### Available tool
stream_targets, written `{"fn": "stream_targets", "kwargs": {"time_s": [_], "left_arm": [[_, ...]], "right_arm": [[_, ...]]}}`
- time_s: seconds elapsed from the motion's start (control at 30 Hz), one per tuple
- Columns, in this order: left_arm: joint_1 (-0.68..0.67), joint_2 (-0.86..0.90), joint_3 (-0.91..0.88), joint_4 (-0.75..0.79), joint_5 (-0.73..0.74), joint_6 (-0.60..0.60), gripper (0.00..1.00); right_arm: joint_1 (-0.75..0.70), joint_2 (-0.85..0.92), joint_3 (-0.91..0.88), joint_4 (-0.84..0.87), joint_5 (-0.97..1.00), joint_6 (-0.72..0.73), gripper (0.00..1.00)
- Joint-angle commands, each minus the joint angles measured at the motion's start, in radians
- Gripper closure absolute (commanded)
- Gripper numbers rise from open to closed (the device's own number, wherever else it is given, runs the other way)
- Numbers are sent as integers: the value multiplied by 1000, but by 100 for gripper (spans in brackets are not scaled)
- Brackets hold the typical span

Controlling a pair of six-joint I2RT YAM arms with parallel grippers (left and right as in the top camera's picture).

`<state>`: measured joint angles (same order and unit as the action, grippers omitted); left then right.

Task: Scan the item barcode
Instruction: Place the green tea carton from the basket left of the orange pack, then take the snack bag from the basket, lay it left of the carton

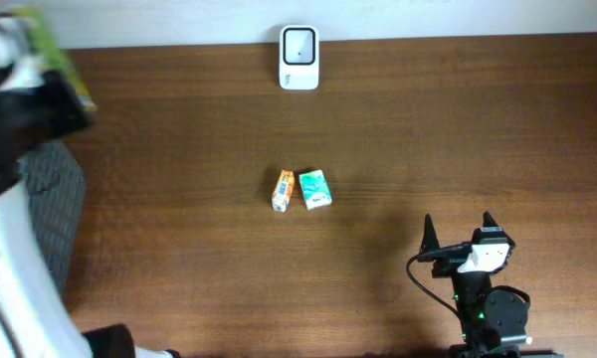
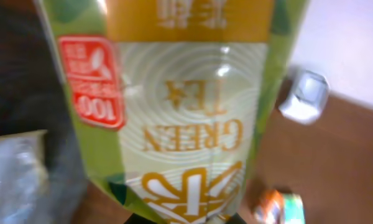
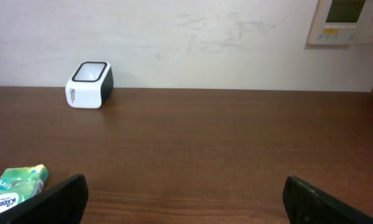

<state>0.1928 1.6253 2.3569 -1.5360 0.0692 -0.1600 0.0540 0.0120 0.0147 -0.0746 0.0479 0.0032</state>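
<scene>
The item is a green and yellow pack [image 2: 186,106] printed GREEN TEA. It fills the left wrist view and shows as a blurred green shape [image 1: 42,40] at the overhead view's top left, off the table's left end. My left gripper [image 2: 189,219] is shut on its lower end, with only the dark fingertips showing. The white scanner [image 1: 298,57] with a dark window stands at the table's far edge, middle; it also shows as the scanner [image 2: 304,96] and scanner [image 3: 90,84]. My right gripper [image 1: 458,234] rests open and empty near the front right.
A small orange carton [image 1: 283,189] and a teal tissue pack [image 1: 315,189] lie side by side mid-table. A grey basket [image 1: 55,199] lies off the table's left end. A wall panel [image 3: 345,22] hangs behind the table at the right.
</scene>
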Motion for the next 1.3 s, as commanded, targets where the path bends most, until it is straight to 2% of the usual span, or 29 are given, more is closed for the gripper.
{"fn": "stream_targets", "kwargs": {"time_s": [0.0, 0.13, 0.23, 0.3, 0.37, 0.4, 0.43, 0.47, 0.6, 0.67, 0.77, 0.8, 0.87, 0.97, 1.03, 1.13, 1.2, 1.23, 1.27], "left_arm": [[-225, 76, -244, 69, -9, 1, 100], [-387, 126, -613, 267, -5, -49, 100], [-497, 177, -898, 498, -5, -86, 100], [-541, 227, -1001, 586, 0, -162, 100], [-569, 244, -1017, 597, -1, -184, 100], [-589, 252, -1017, 603, -2, -184, 81], [-599, 254, -1017, 609, -2, -184, 55], [-615, 256, -1017, 620, -1, -185, 44], [-613, 254, -983, 624, -16, -183, 43], [-560, 235, -816, 515, -97, -183, 43], [-382, 172, -279, 225, -293, -178, 36], [-319, 154, -155, 167, -386, -175, 35], [-166, 113, -10, 108, -484, -177, 35], [159, 83, -5, 52, -484, -262, 38], [319, 101, -66, 35, -478, -300, 41], [501, 115, -256, 62, -425, -299, 41], [607, 115, -473, 119, -406, -288, 40], [639, 115, -562, 179, -401, -257, 38], [669, 116, -657, 265, -366, -174, 37]], "right_arm": [[-2, -6, -7, -4, 9, 8, 1], [-2, -6, -7, -4, 9, 8, 1], [-2, -6, -7, -4, 9, 8, 1], [-2, -6, -7, -4, 9, 8, 1], [-2, -6, -7, -4, 9, 8, 1], [-2, -6, -7, -4, 9, 8, 1], [-2, -6, -7, -4, 9, 8, 1], [-2, -6, -7, -4, 9, 8, 1], [-2, -6, -7, -4, 9, 8, 1], [-2, -6, -7, -4, 9, 8, 1], [-2, -6, -7, -4, 9, 8, 1], [-2, -6, -7, -4, 9, 8, 1], [-2, -6, -7, -4, 9, 8, 1], [-2, -6, -7, -4, 9, 8, 1], [-2, -6, -7, -4, 9, 8, 1], [-2, -6, -7, -4, 9, 8, 1], [-2, -6, -7, -4, 9, 8, 1], [-2, -6, -7, -4, 9, 8, 1], [-2, -6, -7, -4, 9, 8, 1]]}}
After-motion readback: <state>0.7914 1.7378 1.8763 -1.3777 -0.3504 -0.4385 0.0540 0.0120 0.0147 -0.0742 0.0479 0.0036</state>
